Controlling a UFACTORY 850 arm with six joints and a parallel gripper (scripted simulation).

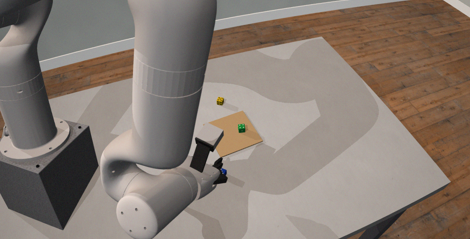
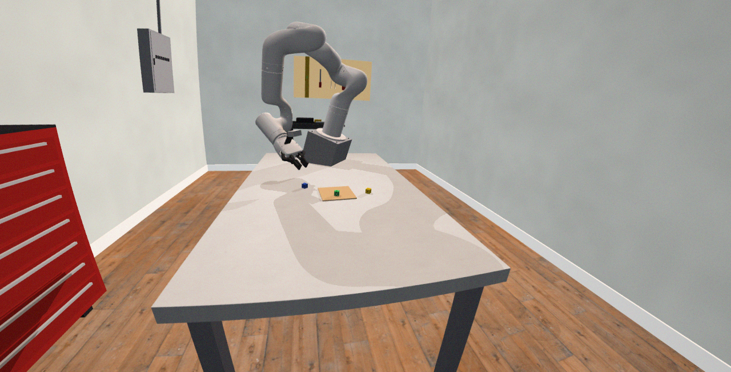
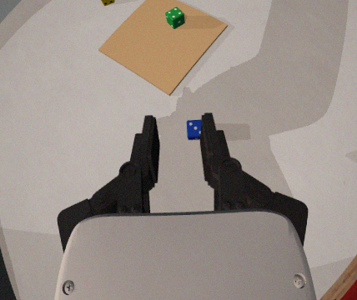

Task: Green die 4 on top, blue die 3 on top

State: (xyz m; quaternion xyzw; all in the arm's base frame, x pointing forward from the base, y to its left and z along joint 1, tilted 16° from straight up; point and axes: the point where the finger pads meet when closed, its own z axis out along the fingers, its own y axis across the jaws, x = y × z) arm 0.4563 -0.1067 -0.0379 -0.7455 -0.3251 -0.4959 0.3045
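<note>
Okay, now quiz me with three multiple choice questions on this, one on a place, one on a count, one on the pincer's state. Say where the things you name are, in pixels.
1. Where is the small green die with white pips [image 1: 241, 128] [image 2: 336, 193] [image 3: 174, 17]?
A) on the tan square mat [image 1: 230, 138] [image 2: 326, 196] [image 3: 158, 50]
B) on the floor
2. How many pips top it?
A) two
B) four
3. The black-fingered pincer [image 1: 220, 171] [image 2: 302, 164] [image 3: 178, 128] is:
A) open
B) shut on the green die

1 A: mat surrounds its base.
2 B: four white dots on top.
3 A: fingers stand apart, holding nothing.
</note>
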